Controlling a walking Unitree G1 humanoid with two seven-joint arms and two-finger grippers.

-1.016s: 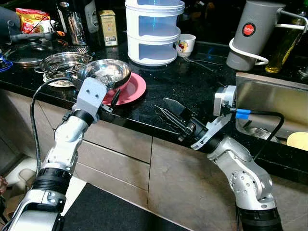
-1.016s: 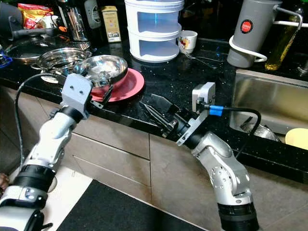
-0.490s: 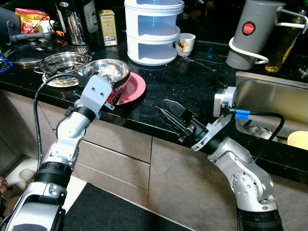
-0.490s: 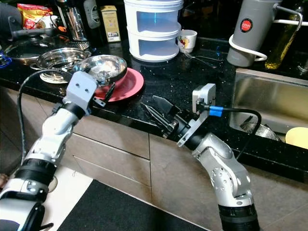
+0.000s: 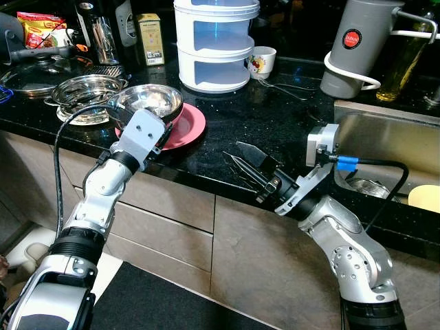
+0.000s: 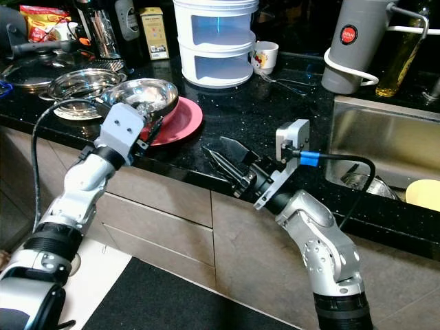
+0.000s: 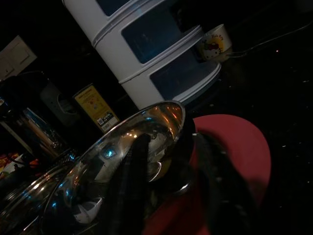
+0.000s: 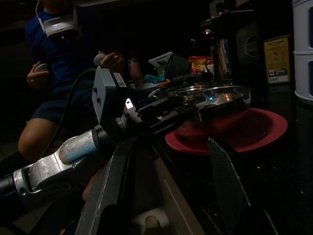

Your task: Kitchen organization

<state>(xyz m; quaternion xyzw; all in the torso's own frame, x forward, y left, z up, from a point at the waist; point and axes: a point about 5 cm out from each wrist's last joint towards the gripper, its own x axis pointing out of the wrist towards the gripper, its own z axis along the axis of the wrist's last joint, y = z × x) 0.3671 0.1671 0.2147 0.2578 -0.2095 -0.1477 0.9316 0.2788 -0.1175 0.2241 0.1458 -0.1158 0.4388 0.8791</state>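
Left end effector (image 5: 162, 135) straddles steel bowl (image 5: 146, 104) rim on red plate (image 5: 192, 126).

Grey jug (image 5: 357, 47) beside sink (image 5: 385, 148); perhaps a seated person (image 8: 58, 73)

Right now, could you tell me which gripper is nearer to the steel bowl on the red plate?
The left. The left gripper is at the steel bowl's near rim, fingers straddling it. The right gripper hovers open over the counter, well clear of the red plate.
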